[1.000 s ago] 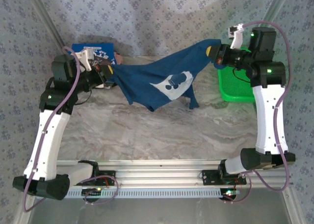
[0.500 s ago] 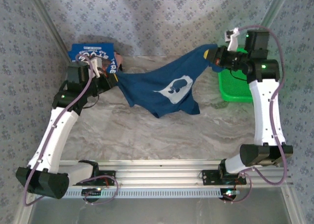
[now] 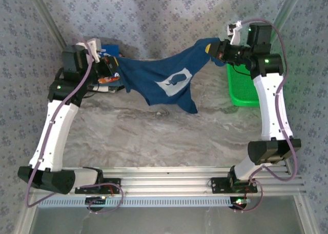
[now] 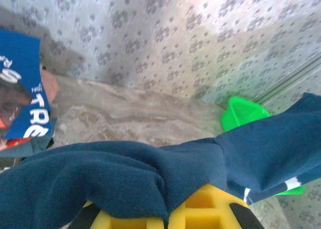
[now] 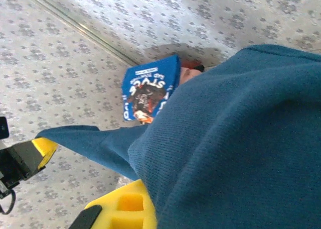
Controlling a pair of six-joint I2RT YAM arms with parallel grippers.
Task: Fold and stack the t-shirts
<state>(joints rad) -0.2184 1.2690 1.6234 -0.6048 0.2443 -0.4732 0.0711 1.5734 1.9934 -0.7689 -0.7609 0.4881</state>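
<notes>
Both arms are pulling toward the far edge of the table (image 3: 154, 136). The left gripper (image 3: 111, 65) and right gripper (image 3: 214, 47) are carrying the stretched navy t-shirt (image 3: 159, 80) farther back, with the right gripper drifting leftward and the shirt's hanging tail swinging leftward.

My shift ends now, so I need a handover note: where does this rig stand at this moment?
Left end effector: shut on one end of the navy t-shirt.
Right end effector: shut on the other end.
The shirt hangs spread between them over the table, unfolded.
Bright blue t-shirt lies at the back left, apparently folded.
Left to do: lay the navy one flat, fold it, stack both.
</notes>
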